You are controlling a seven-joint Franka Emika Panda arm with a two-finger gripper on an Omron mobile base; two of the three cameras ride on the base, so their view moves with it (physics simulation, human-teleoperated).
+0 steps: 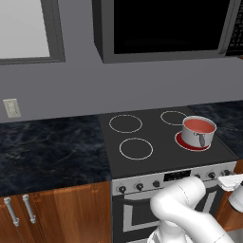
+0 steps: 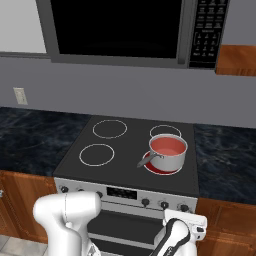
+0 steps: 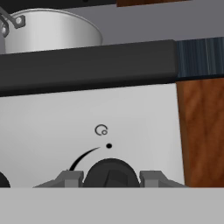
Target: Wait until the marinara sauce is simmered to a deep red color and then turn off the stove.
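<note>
Gripper sits at the stove's front panel, fingertips either side of a black knob, jaws open to about the knob's width and closed on it as far as the hand view shows. It's the rightmost knob, just beside the wood cabinet.

Above the knob: a small burner icon, a dot and a curved taper mark printed on the silver panel. No readable words there.

Step in hand, my read: knob is gripped, turn-off is next. Sauce looks salmon-red, not clearly deep red (hard to judge in this render), so hold the grip and keep checking the colour before rotating. When turning, keep the wrist axis on the knob centre, rotate toward the dot and don't pull outward, or the fingers may slip off the knob.

Further back: stove with a steel pot on the front right burner, which glows red under it. Sauce is in that pot, handle pointing toward the front left. Other three rings are bare.

Microwave hangs above; its keypad text is too small to read.
</note>
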